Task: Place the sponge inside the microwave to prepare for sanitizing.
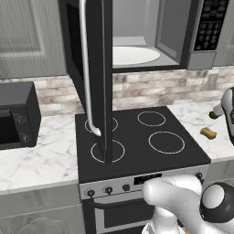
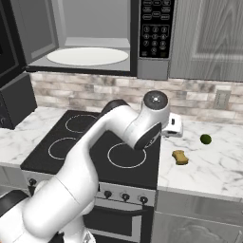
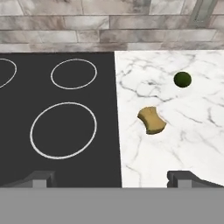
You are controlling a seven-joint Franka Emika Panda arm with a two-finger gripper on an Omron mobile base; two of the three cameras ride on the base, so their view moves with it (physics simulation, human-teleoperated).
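The end effector (image 3: 111, 177) hangs with fingers wide apart, empty; ahead of it the sponge (image 3: 151, 120) lies flat on the counter (image 3: 192, 131), long axis diagonal, near the stove edge.

Sponge (image 3: 152, 120): small yellow-tan block with pinched sides, lying flat on white marble counter right of the stovetop. Microwave (image 2: 142, 42): dark grey, mounted above the stove, door swung open, white turntable exposed.
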